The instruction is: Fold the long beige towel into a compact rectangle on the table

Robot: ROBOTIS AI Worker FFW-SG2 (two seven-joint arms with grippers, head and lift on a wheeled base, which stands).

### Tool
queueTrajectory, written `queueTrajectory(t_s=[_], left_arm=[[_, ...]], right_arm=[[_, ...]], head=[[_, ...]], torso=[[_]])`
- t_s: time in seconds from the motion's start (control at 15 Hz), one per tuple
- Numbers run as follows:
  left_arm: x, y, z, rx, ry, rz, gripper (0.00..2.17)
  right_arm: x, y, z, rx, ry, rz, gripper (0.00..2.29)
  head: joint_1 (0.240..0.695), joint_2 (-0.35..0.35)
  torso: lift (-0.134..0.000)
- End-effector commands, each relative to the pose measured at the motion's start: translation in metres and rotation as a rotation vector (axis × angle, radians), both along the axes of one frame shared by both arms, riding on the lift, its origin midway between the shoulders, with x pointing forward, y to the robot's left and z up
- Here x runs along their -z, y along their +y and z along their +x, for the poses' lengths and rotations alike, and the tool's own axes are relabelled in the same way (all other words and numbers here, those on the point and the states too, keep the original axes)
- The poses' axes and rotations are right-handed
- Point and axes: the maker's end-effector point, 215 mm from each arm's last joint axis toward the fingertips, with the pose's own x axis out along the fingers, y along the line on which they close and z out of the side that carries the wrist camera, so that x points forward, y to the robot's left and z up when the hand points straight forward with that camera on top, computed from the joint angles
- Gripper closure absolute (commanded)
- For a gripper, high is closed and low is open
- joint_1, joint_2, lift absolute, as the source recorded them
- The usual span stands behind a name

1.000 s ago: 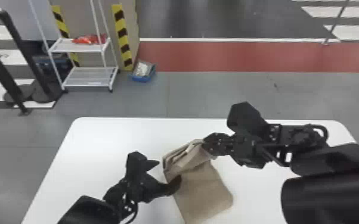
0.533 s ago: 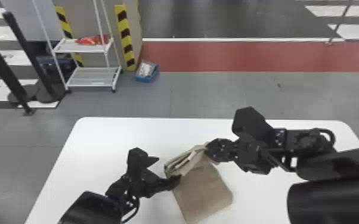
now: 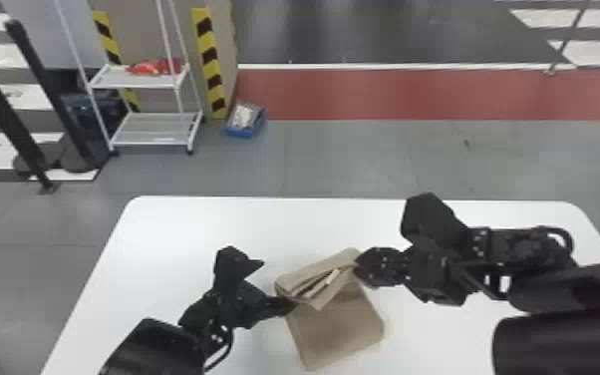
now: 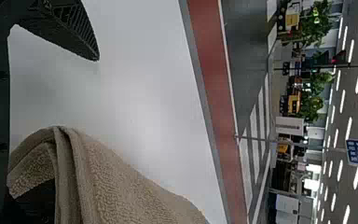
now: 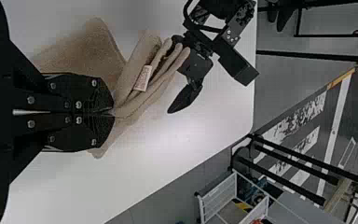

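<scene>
Partway, I judge: the beige towel (image 3: 336, 326) is layered but unfinished.
My right claw (image 3: 356, 265) clamps its raised folds; my left claw (image 3: 277, 284), fingers spread, meets their other end, well back from the table's (image 3: 189, 234) far edge. Flattening and squaring remain.

The left arm (image 3: 152, 346) and right arm (image 3: 518, 249) are black. The right gripper (image 3: 356, 268) has mirrored plates dotted with silvery screws (image 5: 79, 104); behind it come an angular housing (image 3: 426, 217), a looped black cable (image 3: 558, 230) and a smooth, rounded shell (image 3: 563, 344). Across from it, the left gripper (image 3: 277, 284) has a tapering finger (image 4: 70, 28), ridged inside.
</scene>
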Motion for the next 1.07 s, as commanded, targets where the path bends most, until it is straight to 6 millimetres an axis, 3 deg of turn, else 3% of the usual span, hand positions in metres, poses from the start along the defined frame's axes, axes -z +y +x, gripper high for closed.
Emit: queueTrajectory(t_s=[0.0, 1.0], left_arm=[[0.0, 0.0, -0.001, 0.003, 0.001, -0.001, 0.08], [0.01, 0.0, -0.016, 0.014, 0.002, 0.01, 0.08]], right_arm=[[0.011, -0.005, 0.001, 0.001, 0.01, -0.038, 1.47], [0.055, -0.022, -0.027, 0.006, 0.06, -0.198, 1.47]], head=[[0.695, 0.021], [0.695, 0.0]], torso=[[0.0], [0.0]])
